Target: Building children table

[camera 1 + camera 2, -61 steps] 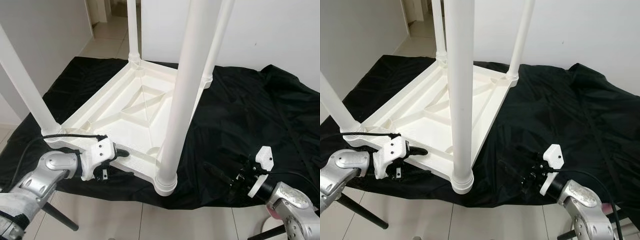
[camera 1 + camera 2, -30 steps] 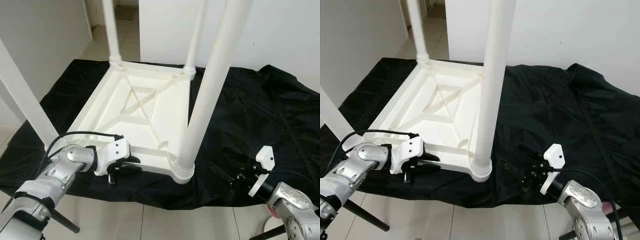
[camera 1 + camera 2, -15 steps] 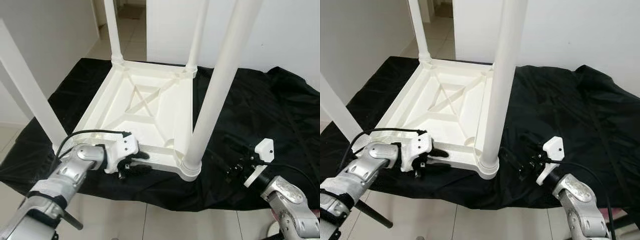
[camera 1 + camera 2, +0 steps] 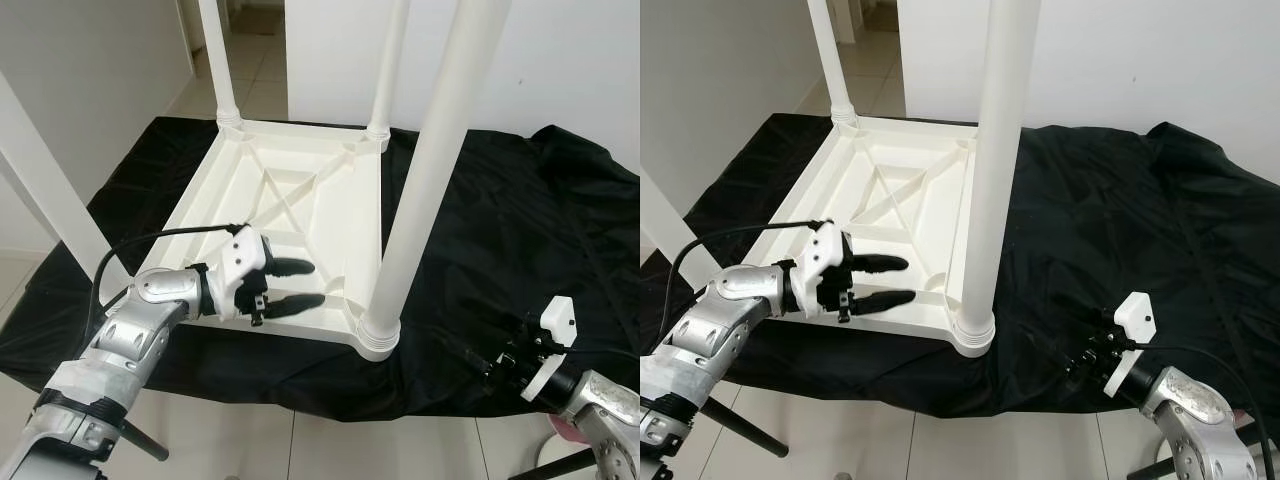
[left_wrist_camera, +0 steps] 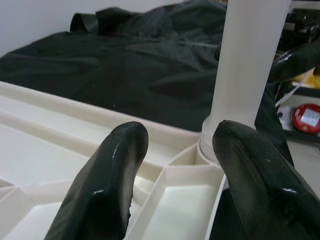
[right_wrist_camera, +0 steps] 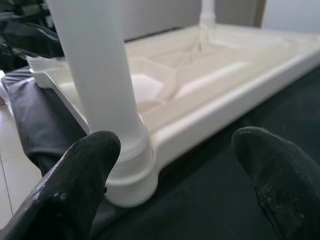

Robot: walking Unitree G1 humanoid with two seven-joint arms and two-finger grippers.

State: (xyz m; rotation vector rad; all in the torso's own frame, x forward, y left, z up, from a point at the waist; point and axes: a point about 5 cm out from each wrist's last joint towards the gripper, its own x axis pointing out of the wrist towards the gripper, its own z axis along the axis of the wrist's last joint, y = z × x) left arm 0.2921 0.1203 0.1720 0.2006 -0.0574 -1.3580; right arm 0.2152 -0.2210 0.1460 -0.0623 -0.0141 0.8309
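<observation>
Lifted off the near rim since a moment ago, the left gripper (image 4: 290,284) now hovers over the upturned white plastic children's table (image 4: 300,215), jaws parted and empty. That table lies top-down on the black-draped counter (image 4: 500,230), legs up. The right gripper (image 4: 1085,362) waits near-right, jaws wide, empty. A careless push could knock the near-right white leg (image 4: 420,180) loose or slide the table off the near edge.

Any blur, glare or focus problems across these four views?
Head views: sharp, evenly lit, white table near blown out against the black cloth. Left wrist view: left end effector fingers soft, with specular glints. Right wrist view: right end effector fingers blurred, near table leg soft, far rim washed out.
</observation>
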